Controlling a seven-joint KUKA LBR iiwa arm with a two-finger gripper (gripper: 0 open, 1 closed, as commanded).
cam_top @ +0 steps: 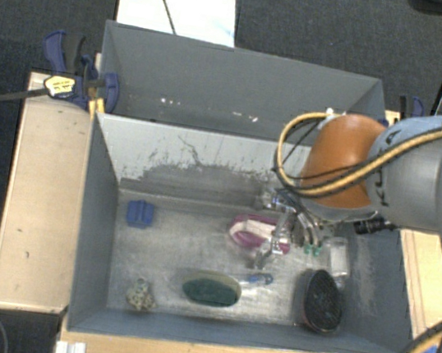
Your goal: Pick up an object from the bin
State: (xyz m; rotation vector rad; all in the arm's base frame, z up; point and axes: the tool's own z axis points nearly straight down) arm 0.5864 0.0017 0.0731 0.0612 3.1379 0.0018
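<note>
Grey bin [185,245] under arm [428,179] from right, gripper [274,251] low beside pink object [247,234]

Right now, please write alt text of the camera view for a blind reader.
The robot's hand hangs low in the grey bin, beside a pink and white object. A green oval, a black oval and a blue block lie apart.

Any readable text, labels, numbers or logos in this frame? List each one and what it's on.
None readable.
No print shows on the blue block, dark green oval, black oval brush, pink-and-white thing or speckled lump.
The gripper and the orange cover show no legible marks either.
</note>
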